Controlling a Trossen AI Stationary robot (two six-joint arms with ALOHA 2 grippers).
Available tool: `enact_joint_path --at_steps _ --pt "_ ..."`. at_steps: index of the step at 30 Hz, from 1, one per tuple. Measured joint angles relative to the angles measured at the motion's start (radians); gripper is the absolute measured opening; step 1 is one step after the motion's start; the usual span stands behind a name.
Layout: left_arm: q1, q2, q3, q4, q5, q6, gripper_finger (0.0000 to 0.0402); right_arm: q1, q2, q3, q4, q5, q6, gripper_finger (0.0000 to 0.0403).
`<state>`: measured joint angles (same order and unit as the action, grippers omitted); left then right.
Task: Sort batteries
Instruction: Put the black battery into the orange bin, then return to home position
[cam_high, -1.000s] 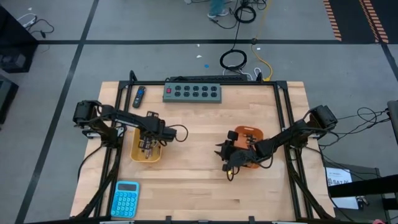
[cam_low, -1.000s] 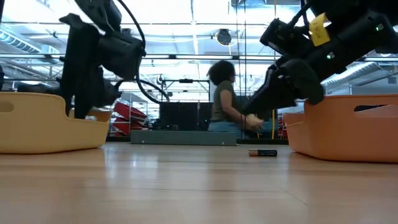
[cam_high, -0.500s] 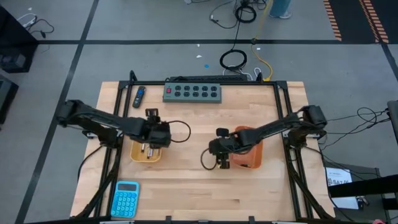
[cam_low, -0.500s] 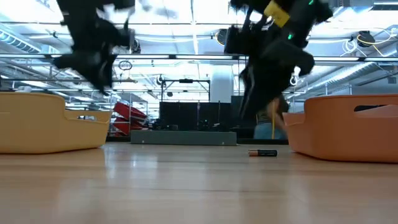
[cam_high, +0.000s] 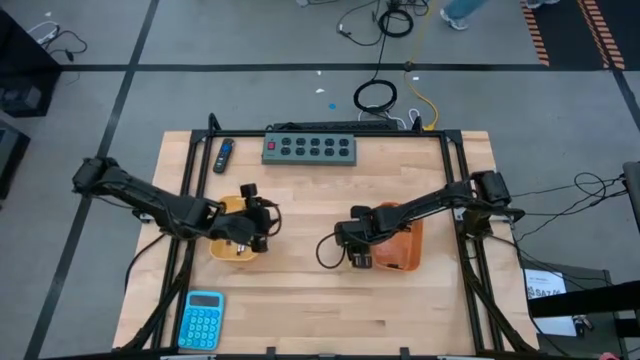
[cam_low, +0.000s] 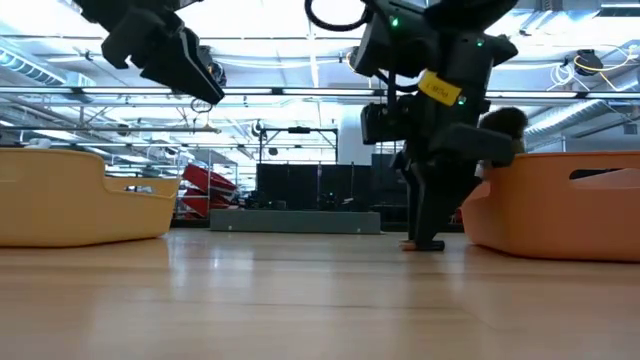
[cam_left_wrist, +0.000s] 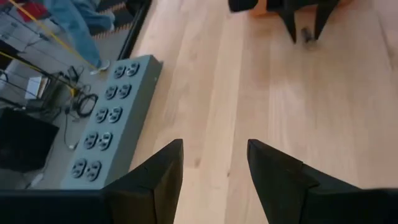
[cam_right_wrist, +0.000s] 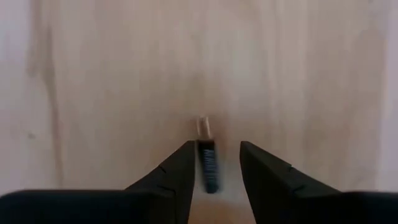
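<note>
On the left half of the pale wooden table (cam_high: 300, 290), the left end effector (cam_high: 262, 224) hung above the inner edge of the yellow plastic tray (cam_high: 232, 246), its two dark fingers (cam_left_wrist: 163, 171) parted and holding nothing; bare wood showed between them. Behind it lay the grey power strip (cam_high: 310, 148), and at the near edge the light-blue calculator (cam_high: 203, 319).

Toward the middle, the right end effector (cam_right_wrist: 212, 165) stood nose-down just beside the orange plastic bin (cam_high: 398, 240), fingers open and straddling one small dark cylindrical battery (cam_right_wrist: 208, 163) with a copper-coloured end, which lay flat on the table. From the wrist camera the cell's long axis ran straight ahead along the gap, parallel to the fingers, so the pads would close across its round sides. In the low view the fingertips reached down to the wood around the battery (cam_low: 425, 245). The right arm was plainly the nearer one; the left was well apart from this cell. By my judgement, only the squeeze remained.
</note>
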<state>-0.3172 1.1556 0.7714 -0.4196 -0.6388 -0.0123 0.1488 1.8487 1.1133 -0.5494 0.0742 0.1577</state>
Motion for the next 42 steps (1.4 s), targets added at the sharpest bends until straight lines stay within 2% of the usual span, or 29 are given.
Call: enact_joint_path --at_steps 8,10,17,22,26,28,32,36,39,42 --pt "-0.032 -0.031 -0.135 0.263 -0.025 0.013 0.0189 -0.007 0.076 0.008 0.001 -0.002 0.003 0.0019" --pt "-0.033 -0.031 -0.147 0.293 -0.04 0.027 0.0189 -0.007 0.089 0.013 -0.002 -0.004 0.0 0.0011" --pt "-0.032 -0.032 -0.157 0.393 -0.051 0.097 0.0189 -0.007 0.037 0.048 -0.019 0.027 -0.046 0.0004" --pt "-0.032 -0.032 -0.157 0.397 -0.051 0.1 0.0189 -0.002 -0.118 0.058 -0.095 0.126 -0.014 0.0002" --pt "-0.032 -0.032 -0.157 0.396 -0.05 0.1 0.0189 0.036 -0.227 0.053 -0.243 0.2 0.074 0.0001" --pt "-0.032 -0.032 -0.157 0.396 -0.049 0.097 0.0189 0.058 -0.29 0.057 -0.33 0.206 0.153 0.0001" --pt "-0.03 -0.032 -0.157 0.396 -0.02 0.081 0.0189 0.117 -0.334 0.032 -0.513 0.181 0.362 0.0001" --pt "-0.022 -0.023 -0.166 0.422 -0.013 0.081 0.0189 0.161 -0.364 -0.098 -0.459 0.154 0.463 0.0013" --pt "-0.013 -0.014 -0.225 0.523 0.016 0.097 0.0189 0.159 -0.357 -0.222 -0.342 0.131 0.499 0.0033" --pt "-0.01 -0.012 -0.29 0.642 0.039 0.097 0.0189 0.139 -0.362 -0.294 -0.228 0.054 0.522 0.0069"
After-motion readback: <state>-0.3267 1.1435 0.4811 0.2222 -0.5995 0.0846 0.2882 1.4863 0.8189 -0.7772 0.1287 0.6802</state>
